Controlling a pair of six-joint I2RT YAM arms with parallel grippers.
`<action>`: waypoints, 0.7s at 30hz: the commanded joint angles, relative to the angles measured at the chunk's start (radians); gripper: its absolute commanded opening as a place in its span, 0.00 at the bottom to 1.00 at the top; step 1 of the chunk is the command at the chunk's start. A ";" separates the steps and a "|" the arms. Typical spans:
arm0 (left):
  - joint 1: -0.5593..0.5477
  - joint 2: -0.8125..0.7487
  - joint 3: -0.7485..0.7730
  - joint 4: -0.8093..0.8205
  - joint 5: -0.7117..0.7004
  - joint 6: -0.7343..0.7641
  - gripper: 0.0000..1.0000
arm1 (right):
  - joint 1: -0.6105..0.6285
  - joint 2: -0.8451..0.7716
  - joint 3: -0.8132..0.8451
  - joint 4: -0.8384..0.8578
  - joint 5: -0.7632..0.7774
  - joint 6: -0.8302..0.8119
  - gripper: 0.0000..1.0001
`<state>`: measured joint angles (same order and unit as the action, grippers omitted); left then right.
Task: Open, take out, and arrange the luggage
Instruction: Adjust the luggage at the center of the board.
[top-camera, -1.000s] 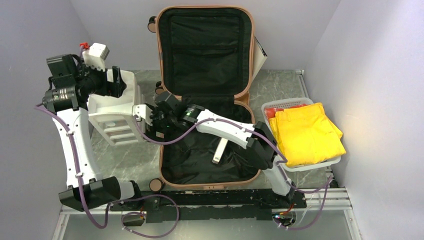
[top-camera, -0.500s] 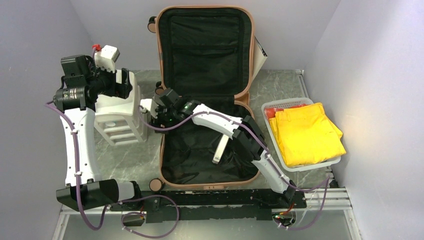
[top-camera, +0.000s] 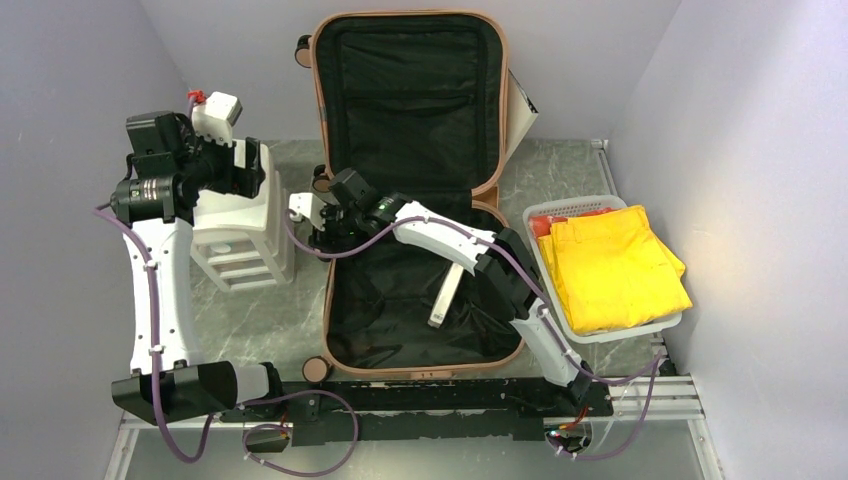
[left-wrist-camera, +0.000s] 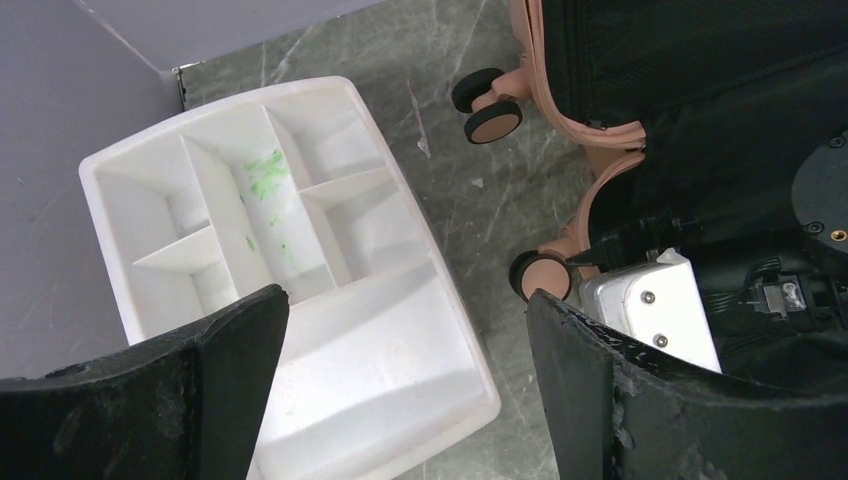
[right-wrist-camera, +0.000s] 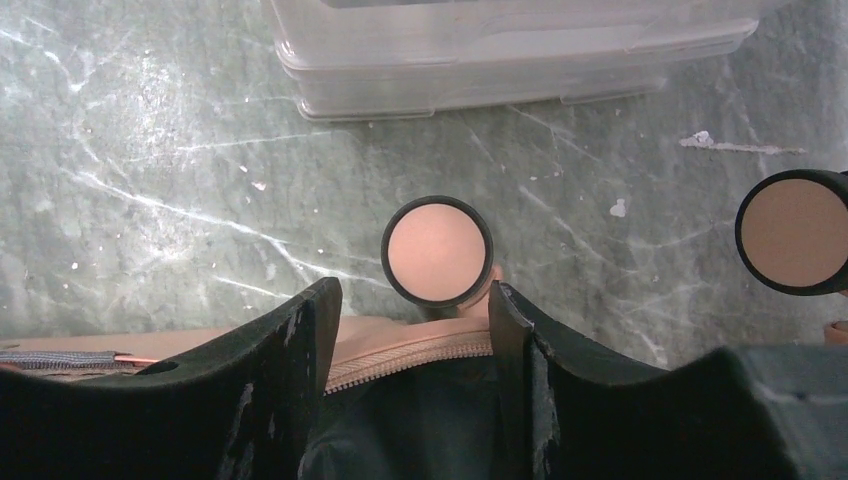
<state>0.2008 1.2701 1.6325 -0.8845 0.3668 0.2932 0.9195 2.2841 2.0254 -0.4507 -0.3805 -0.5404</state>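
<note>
The luggage (top-camera: 405, 370) is a salmon-pink hard-shell suitcase lying open mid-table, its lid leaning on the back wall and black lining showing in both halves. My right gripper (top-camera: 322, 232) hangs over the left rim of the lower half, near the hinge. In the right wrist view its fingers (right-wrist-camera: 412, 290) stand partly apart over the zipper rim (right-wrist-camera: 400, 345), just beside a pink wheel (right-wrist-camera: 437, 250); nothing is clamped between them. My left gripper (top-camera: 245, 165) is open and hovers above the white drawer unit (left-wrist-camera: 300, 260), with the luggage's wheels (left-wrist-camera: 495, 120) to its right.
The white drawer unit (top-camera: 240, 235) stands left of the suitcase, close to its wheels. A white basket (top-camera: 560, 208) with folded yellow cloth (top-camera: 615, 265) sits at the right. A flat white strip (top-camera: 445, 295) lies inside the lower half. Walls close in on three sides.
My right gripper has moved back along the suitcase's left rim toward the hinge, and its jaws have narrowed. The left gripper has shifted slightly right over the drawer unit.
</note>
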 joint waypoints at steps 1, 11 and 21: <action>-0.010 -0.028 -0.017 0.031 -0.016 0.003 0.93 | -0.078 0.068 -0.031 -0.415 0.222 -0.104 0.59; -0.027 -0.038 -0.039 0.024 -0.047 0.030 0.93 | -0.204 -0.036 -0.192 -0.303 0.326 -0.007 0.58; -0.047 -0.037 -0.047 0.000 -0.065 0.045 0.93 | -0.240 -0.148 -0.387 -0.192 0.335 0.033 0.57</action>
<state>0.1677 1.2564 1.5917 -0.8818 0.3157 0.3202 0.8330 2.1117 1.7596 -0.3305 -0.3489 -0.4316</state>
